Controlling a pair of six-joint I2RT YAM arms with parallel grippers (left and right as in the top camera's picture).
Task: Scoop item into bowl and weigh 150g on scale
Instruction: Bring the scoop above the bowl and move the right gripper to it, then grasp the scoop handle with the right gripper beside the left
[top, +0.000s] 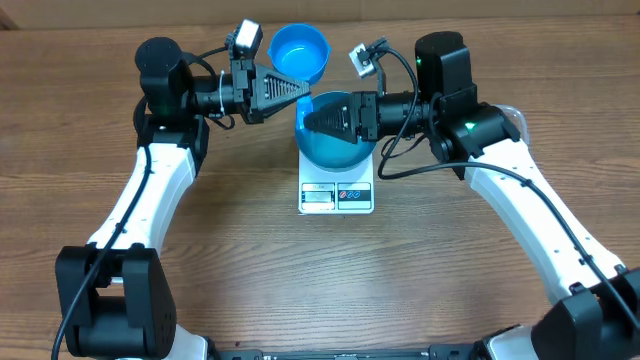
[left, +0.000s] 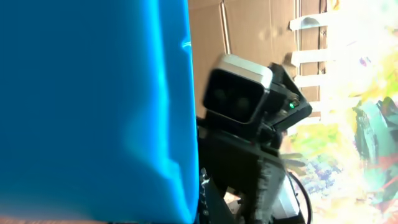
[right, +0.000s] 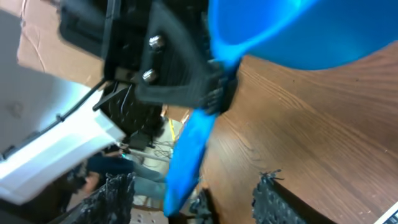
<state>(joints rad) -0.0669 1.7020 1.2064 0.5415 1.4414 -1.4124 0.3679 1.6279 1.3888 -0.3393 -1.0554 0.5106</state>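
Note:
The blue bowl (top: 345, 150) sits on the white scale (top: 337, 197). Its inside is mostly covered by my right gripper. No item shows in any view. My left gripper (top: 305, 88) is shut on a small blue scoop (top: 300, 50), held above and behind the bowl. In the right wrist view its black fingers clamp the scoop (right: 298, 31) where cup meets handle. The handle (right: 186, 149) hangs down between the spread fingers (right: 273, 199) of my right gripper (right: 193, 183), which is open over the bowl's left rim (top: 312, 120). The scoop's blue wall (left: 93, 106) fills the left half of the left wrist view.
Bare wood table (top: 330, 280) stretches in front of the scale. The right arm's wrist camera (left: 239, 93) sits close beside the scoop. Both arms meet over the bowl at the table's far middle.

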